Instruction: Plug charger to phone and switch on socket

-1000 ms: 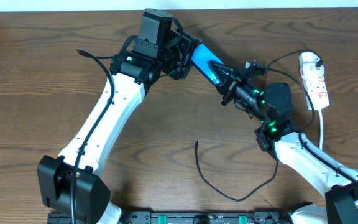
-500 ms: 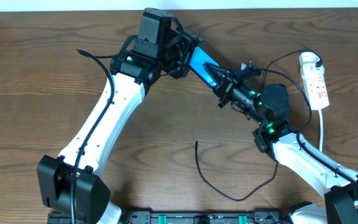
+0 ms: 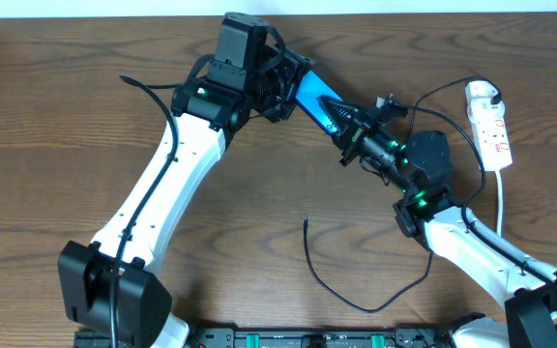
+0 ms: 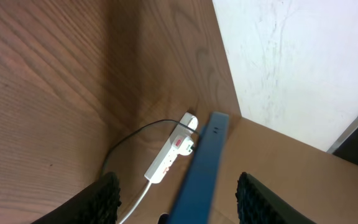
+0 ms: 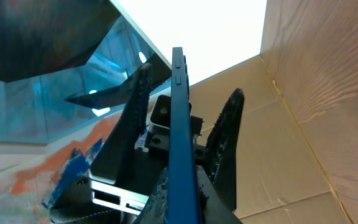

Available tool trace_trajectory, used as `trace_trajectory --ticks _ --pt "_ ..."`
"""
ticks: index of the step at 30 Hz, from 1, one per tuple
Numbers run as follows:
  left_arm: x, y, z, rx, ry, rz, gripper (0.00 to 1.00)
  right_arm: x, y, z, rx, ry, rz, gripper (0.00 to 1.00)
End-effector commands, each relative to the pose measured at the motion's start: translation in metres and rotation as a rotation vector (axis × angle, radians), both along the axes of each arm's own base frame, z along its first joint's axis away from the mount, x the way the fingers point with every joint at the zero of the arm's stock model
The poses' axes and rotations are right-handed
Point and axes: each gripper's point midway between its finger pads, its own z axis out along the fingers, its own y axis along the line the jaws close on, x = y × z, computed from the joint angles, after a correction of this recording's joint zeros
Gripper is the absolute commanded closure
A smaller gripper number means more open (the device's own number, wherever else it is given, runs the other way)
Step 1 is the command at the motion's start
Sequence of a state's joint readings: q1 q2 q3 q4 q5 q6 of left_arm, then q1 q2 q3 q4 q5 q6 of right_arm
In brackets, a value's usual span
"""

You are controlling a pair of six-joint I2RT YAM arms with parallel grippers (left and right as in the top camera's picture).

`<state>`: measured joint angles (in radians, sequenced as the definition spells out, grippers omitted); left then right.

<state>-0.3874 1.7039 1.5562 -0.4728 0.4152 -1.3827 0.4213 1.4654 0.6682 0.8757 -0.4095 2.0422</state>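
Little looked done: the right gripper (image 3: pixel 339 111) was clenched on the phone (image 3: pixel 309 92) at far centre, the left gripper (image 3: pixel 291 85) gaped around its far end, the charger (image 3: pixel 307 242) lay unplugged nearer, and the socket (image 3: pixel 491 126) sat untouched far right.

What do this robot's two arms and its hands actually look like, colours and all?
The left arm and right arm are long smooth white shells between chunky black joints, with small green lights glowing at some joints. Black cables run along both. The left hand and right hand are black, each two-pronged and tapering; the left one's fingers look rough-textured.
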Motion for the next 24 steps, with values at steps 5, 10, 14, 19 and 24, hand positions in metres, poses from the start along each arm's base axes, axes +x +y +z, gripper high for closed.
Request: trace_trajectory --ticks 5,10,14,19,24 --pt "0.0007 -0.0029 -0.013 0.029 0.009 -0.016 0.41 0.0014 -0.0014 0.0209 0.034 -0.048 -0.019 0.99" --pt "0.0008 -0.0029 -0.0132 0.03 0.009 -0.016 0.41 0.0015 -0.0014 0.021 0.034 -0.048 -0.019 0.99" --pt "0.0003 -0.0031 -0.014 0.03 0.011 -0.017 0.47 0.0015 -0.0014 0.021 0.034 -0.048 -0.019 0.99" --pt "0.0013 -0.0021 -0.0143 0.035 0.009 -0.011 0.61 0.0006 -0.0005 0.021 0.034 -0.048 -0.013 0.99" --pt "0.0025 -0.0007 -0.0149 0.041 0.006 -0.003 0.66 -0.0002 0.0002 0.0209 0.033 -0.049 -0.007 0.99"
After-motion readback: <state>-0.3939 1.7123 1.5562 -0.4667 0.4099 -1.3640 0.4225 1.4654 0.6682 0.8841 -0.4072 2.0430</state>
